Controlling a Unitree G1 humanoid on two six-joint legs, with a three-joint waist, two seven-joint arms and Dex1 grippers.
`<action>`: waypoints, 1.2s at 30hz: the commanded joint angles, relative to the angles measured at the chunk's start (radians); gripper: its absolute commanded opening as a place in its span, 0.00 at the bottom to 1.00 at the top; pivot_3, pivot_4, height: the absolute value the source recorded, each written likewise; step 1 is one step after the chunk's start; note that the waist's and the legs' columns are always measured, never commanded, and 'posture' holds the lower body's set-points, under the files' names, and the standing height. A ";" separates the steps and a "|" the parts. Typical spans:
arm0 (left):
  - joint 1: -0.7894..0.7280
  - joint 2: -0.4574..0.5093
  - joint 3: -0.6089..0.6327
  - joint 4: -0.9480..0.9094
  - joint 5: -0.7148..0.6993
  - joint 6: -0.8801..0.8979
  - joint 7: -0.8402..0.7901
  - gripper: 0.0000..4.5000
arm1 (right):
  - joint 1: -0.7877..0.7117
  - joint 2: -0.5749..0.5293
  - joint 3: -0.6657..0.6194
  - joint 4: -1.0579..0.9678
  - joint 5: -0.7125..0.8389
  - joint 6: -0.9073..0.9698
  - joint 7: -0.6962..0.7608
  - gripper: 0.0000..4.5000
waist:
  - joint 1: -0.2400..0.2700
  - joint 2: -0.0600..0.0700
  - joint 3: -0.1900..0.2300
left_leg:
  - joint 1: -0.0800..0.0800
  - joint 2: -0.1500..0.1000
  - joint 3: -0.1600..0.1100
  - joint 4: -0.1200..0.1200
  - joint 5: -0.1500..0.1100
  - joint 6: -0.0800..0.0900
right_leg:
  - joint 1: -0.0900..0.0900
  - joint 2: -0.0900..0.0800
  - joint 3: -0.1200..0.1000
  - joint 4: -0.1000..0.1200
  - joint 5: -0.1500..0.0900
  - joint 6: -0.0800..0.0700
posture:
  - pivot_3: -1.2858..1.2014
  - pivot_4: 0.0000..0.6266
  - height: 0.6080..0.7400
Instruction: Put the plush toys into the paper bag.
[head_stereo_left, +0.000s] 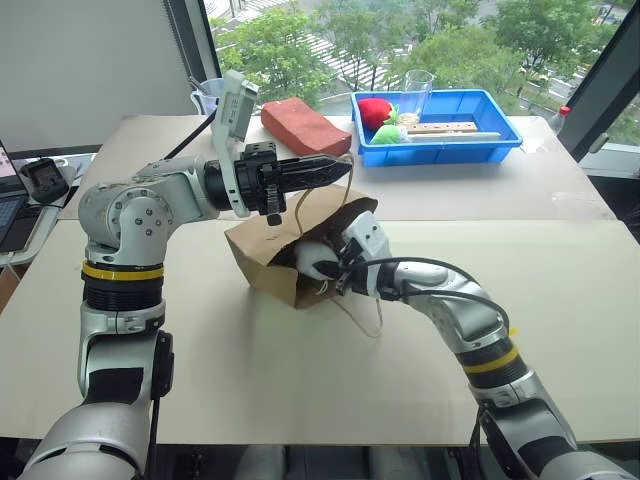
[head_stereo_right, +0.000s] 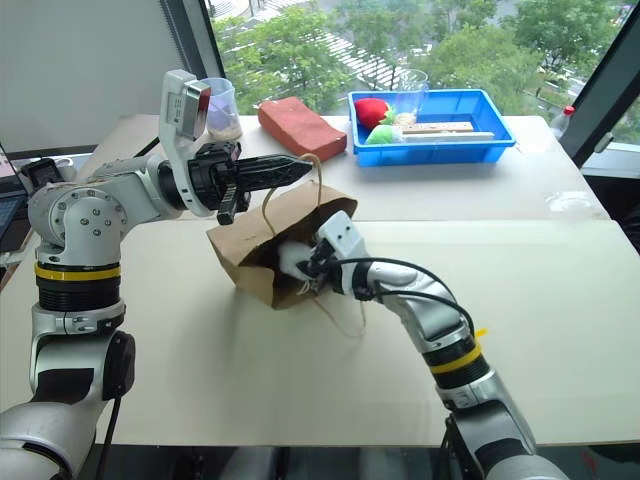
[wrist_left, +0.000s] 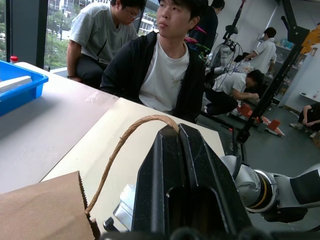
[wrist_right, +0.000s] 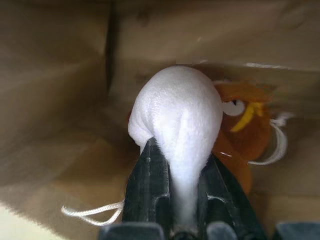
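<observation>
The brown paper bag lies on its side at the middle of the table, mouth toward my right arm. My left gripper hovers above the bag, shut on its twine handle and holding that side of the mouth up. Inside the mouth, my right gripper has its fingers closed on the fluffy white plush toy, which also shows as a white lump at the opening. The orange-brown plush toy lies inside the bag just behind the white one.
A blue tray at the back right holds a red and green strawberry-like soft item, a clear glass and a wooden piece. A reddish-brown block lies behind the bag. Several people sit beyond the table's right side.
</observation>
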 joint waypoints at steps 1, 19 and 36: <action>-0.002 0.018 0.017 -0.043 -0.015 -0.001 -0.001 0.00 | 0.014 0.001 -0.004 -0.076 0.026 -0.009 0.046 0.46 | 0.001 0.000 0.000 | 0.000 0.000 0.000 0.000 0.000 0.000 | 0.000 0.000 0.000 0.000 0.000 0.000 | 0.52 0.24 1.00; -0.002 0.026 0.014 -0.025 -0.012 -0.005 0.009 0.00 | 0.274 -0.312 -0.213 -0.441 0.295 0.289 0.183 1.00 | 0.006 0.000 0.000 | 0.000 0.000 0.000 0.000 -0.001 0.001 | 0.001 0.000 0.000 -0.003 0.000 0.000 | 0.52 0.24 1.00; -0.014 0.013 0.003 -0.009 -0.004 -0.022 0.004 0.00 | 0.261 -0.241 -0.119 -0.309 0.280 0.307 0.152 0.19 | 0.008 0.000 0.000 | 0.000 0.000 0.000 0.001 -0.001 0.001 | 0.001 0.000 0.000 -0.003 0.000 0.000 | 0.52 0.24 1.00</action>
